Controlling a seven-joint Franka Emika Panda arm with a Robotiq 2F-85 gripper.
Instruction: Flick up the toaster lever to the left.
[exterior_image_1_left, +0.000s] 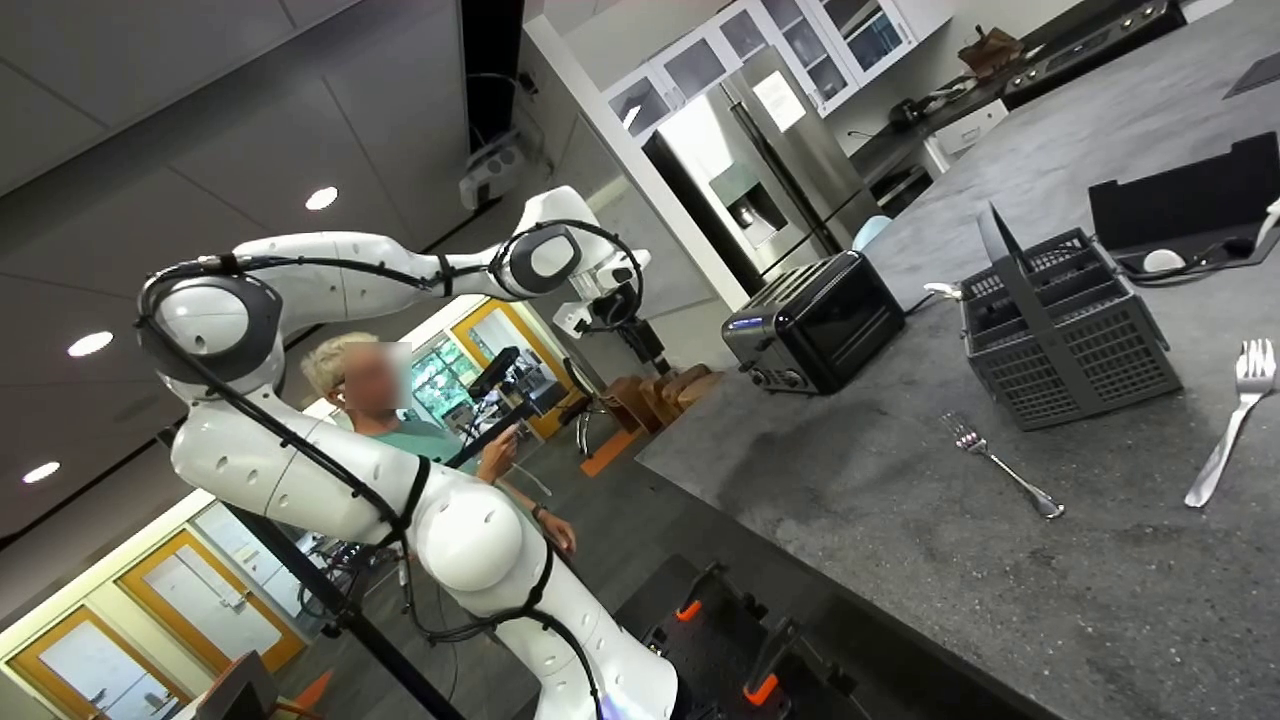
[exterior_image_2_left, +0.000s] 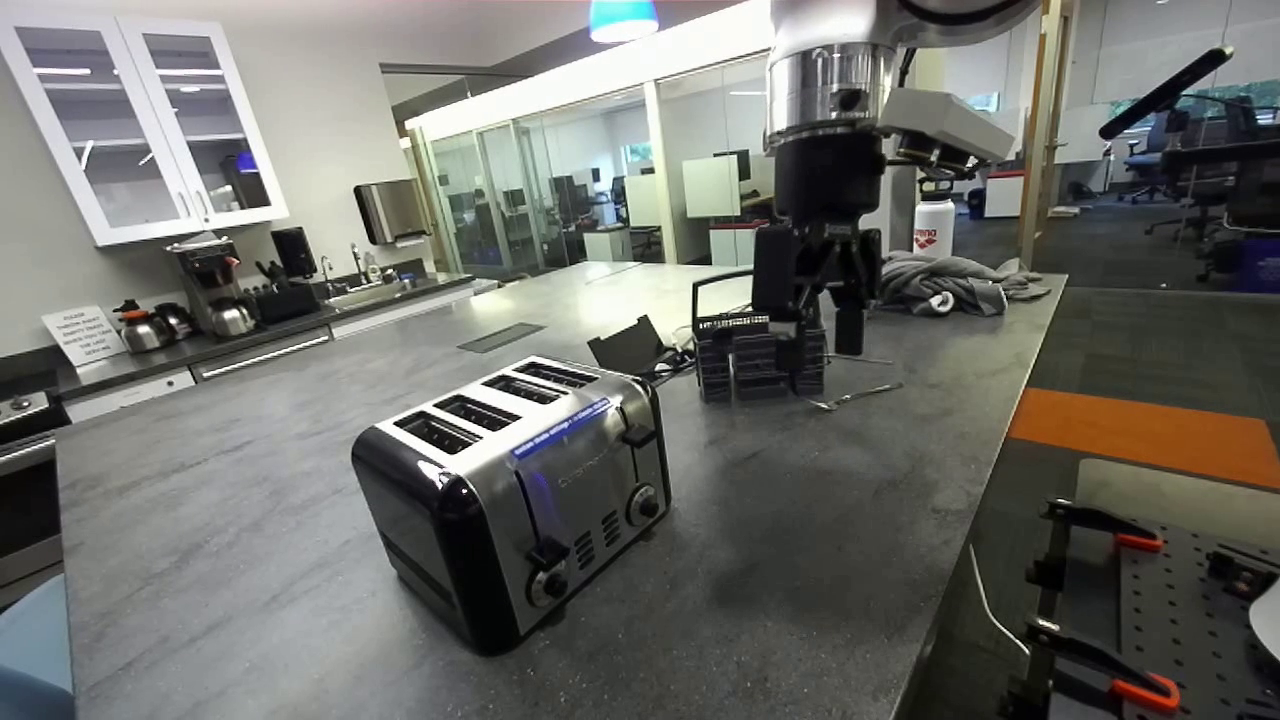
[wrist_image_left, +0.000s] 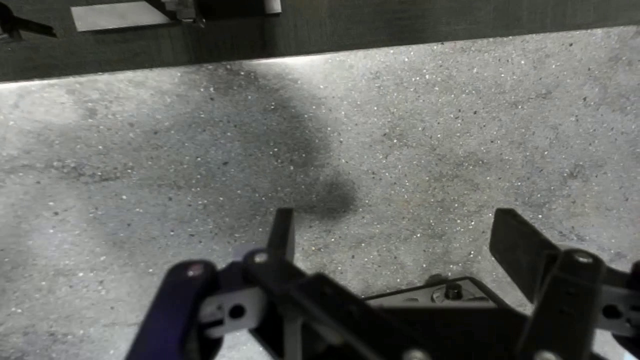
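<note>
The toaster (exterior_image_2_left: 440, 550) is a black and steel four-slot box on the grey counter, also in an exterior view (exterior_image_1_left: 850, 320). Its left lever (exterior_image_2_left: 548, 552) sits low, just above a knob. Its right lever (exterior_image_2_left: 638, 437) sits high in its slot. My gripper (exterior_image_2_left: 822, 352) is open and empty, fingers pointing down above the counter. In an exterior view the gripper (exterior_image_1_left: 655, 355) hangs beside the toaster's front. In the wrist view its fingers (wrist_image_left: 395, 212) are wide apart over bare counter. A knob (wrist_image_left: 453, 291) and a corner of the toaster show below; the gripper hides the rest.
A grey utensil rack (exterior_image_1_left: 1105, 345) stands beyond the toaster. Forks (exterior_image_1_left: 1010, 480) (exterior_image_1_left: 1230, 440) lie near it. A black open case (exterior_image_1_left: 1190, 200) lies behind. A grey cloth (exterior_image_2_left: 960, 283) and a white bottle (exterior_image_2_left: 933, 222) are farther off. The counter edge (wrist_image_left: 300, 57) shows in the wrist view.
</note>
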